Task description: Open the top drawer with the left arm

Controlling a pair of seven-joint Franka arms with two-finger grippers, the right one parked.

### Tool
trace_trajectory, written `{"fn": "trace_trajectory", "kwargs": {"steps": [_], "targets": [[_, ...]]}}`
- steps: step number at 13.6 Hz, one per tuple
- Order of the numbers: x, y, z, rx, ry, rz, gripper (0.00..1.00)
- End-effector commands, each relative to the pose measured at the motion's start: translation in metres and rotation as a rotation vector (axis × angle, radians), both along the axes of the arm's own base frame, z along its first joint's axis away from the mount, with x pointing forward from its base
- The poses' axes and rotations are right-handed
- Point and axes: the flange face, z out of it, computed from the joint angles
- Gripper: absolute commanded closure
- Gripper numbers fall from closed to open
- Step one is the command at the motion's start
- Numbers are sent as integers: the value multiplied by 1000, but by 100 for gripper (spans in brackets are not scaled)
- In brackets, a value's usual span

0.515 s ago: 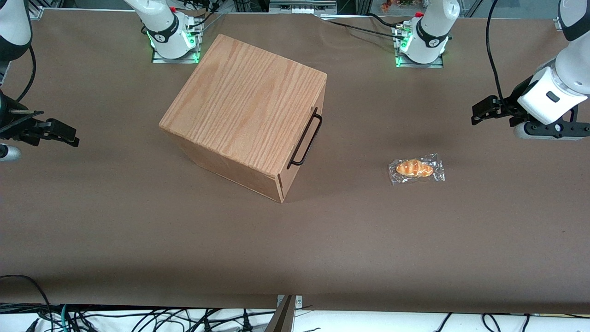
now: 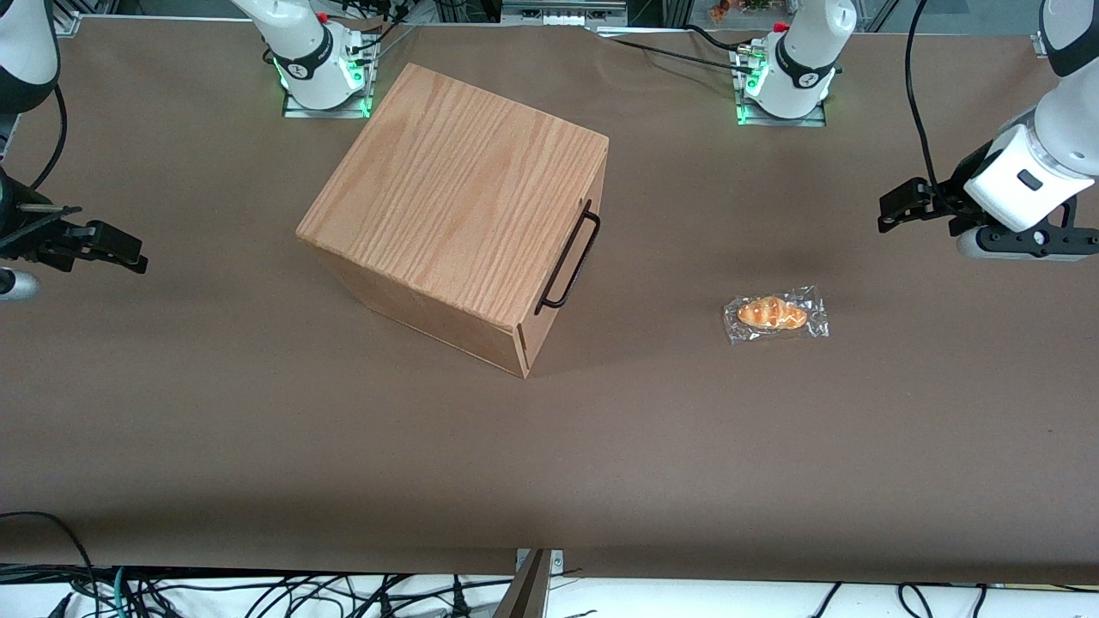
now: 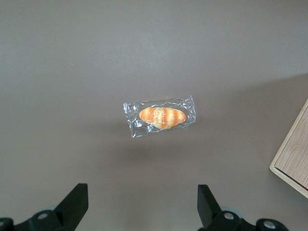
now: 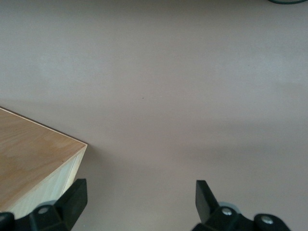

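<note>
The oak-grain cabinet (image 2: 455, 210) sits on the brown table (image 2: 258, 446), turned at an angle, with its closed top drawer (image 2: 567, 249) facing the working arm's end. The drawer front lies flush with the cabinet's edge, and its thin black wire handle (image 2: 568, 257) stands out from the upper part of that face. Nothing about the cabinet, drawer or handle differs from half a second ago.

Toward the working arm's end from the cabinet, and well apart from it, lies a wrapped bread roll (image 2: 775, 314) in clear plastic, flat on the table and a little nearer the front camera than the handle. It lies where it lay before.

Farther toward that end again, the left arm (image 2: 1043, 146) reaches in above the table, well apart from the cabinet. Its gripper (image 2: 893, 206) hangs in the air, farther from the front camera than the roll, pointing almost straight down at the table. It holds the same place as in the earlier frame, with at most a hair of drift. In the left wrist view the gripper (image 3: 143, 208) shows its fingers (image 3: 76, 202) spread wide, holding nothing, with the roll (image 3: 161, 117) and a corner of the cabinet (image 3: 294, 161) in sight.
</note>
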Motion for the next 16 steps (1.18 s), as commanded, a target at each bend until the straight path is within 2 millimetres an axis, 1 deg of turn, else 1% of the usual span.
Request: {"fn": "trace_trajectory", "kwargs": {"steps": [1,16], "targets": [[-3,1,3,31,-9,-3,0],[-5,1,3,32,4,-3,0]]}}
